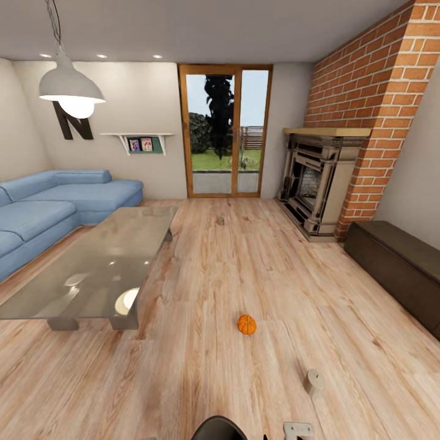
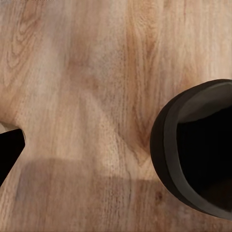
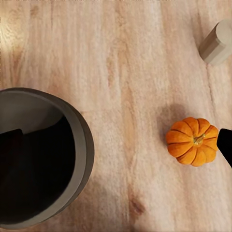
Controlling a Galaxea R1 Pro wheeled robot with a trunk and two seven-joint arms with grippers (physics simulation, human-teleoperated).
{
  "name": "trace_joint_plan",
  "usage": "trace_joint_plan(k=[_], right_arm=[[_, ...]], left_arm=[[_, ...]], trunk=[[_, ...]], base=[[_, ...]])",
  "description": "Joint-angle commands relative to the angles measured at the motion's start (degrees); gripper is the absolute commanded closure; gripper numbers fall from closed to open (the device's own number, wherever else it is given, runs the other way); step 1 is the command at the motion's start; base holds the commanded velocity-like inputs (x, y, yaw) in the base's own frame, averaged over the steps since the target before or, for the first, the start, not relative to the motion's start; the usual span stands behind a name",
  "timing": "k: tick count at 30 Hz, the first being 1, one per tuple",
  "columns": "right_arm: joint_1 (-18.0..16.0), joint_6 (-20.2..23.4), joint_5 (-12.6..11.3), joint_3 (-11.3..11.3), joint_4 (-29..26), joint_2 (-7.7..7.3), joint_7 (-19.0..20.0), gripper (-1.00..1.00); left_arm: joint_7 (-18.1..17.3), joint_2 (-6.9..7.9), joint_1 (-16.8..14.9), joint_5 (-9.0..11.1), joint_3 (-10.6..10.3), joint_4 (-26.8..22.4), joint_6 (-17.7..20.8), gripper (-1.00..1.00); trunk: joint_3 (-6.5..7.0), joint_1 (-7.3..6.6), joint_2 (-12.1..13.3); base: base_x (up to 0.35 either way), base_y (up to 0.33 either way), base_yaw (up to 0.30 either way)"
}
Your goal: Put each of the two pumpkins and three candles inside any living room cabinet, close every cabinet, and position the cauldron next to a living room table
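While I stood on the wooden floor (image 1: 256, 256), a pumpkin (image 1: 247, 324) lay ahead of my right jaws and a candle (image 1: 315, 381) stood nearer, to the right of it; the cauldron (image 1: 219, 429) sat just below me, its rim (image 2: 166, 145) near my left jaws. Whether either pair was spread or pressed together, I could not tell. The cabinet (image 1: 397, 263) stood well apart to my right, the surface (image 1: 104, 263) to my left. I judged collecting was barely begun; reaching the pumpkin called for lowering the right arm.

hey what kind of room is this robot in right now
A living room, most likely: a blue sofa beside a glass coffee table, a fireplace in a brick wall, and a wooden floor.
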Motion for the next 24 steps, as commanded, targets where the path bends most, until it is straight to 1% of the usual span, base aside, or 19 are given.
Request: trace_joint_plan(k=[1,8,16,19,20,22,23,24], right_arm=[[0.0,-0.2,0.0,0.1,0.1,0.00,-0.3,-1.00],[0.0,-0.2,0.0,0.1,0.1,0.00,-0.3,-1.00],[0.0,0.0,-0.1,0.1,0.2,0.13,-0.7,-1.00],[0.0,0.5,-0.1,0.2,0.4,0.27,-1.0,-1.00],[-0.1,0.7,-0.1,0.2,0.8,0.40,-1.4,-1.00],[-0.3,2.1,0.0,0.8,1.1,1.34,-2.7,-1.00],[-0.6,3.8,0.1,1.4,1.3,2.52,-4.0,-1.00],[-1.5,5.8,0.1,2.1,1.4,3.49,-5.2,-1.00]], left_arm=[[0.1,-0.01,0.0,0.5,-0.1,0.0,-0.2,-1.00],[0.1,-0.01,0.0,0.5,-0.1,0.0,-0.2,-1.00],[0.1,-0.03,0.0,0.4,-0.3,-0.2,-0.4,-1.00],[0.1,-0.06,-0.1,0.4,-0.4,-0.6,0.3,-1.00],[0.1,-0.07,-0.3,0.4,-0.4,-1.0,1.1,-1.00],[0.1,-0.21,-1.2,0.5,-0.4,-2.3,4.1,-1.00],[0.1,-0.47,-2.2,0.6,-0.4,-3.4,7.8,-1.00],[0.1,-0.90,-3.5,0.6,-0.4,-4.3,12.9,-1.00]], trunk=[[-0.05,0.00,0.0],[-0.05,0.00,0.0],[-0.05,0.00,0.0],[-0.05,0.00,0.0],[-0.05,0.00,0.0],[-0.05,0.00,0.0],[-0.05,0.00,0.0],[-0.05,0.00,0.0]], base=[[0.000,0.000,0.000],[0.002,0.001,0.000],[0.055,0.036,0.000],[0.006,0.004,0.000],[0.002,0.002,0.000],[0.001,0.001,0.000],[0.000,0.000,0.000],[0.000,0.000,0.000]])
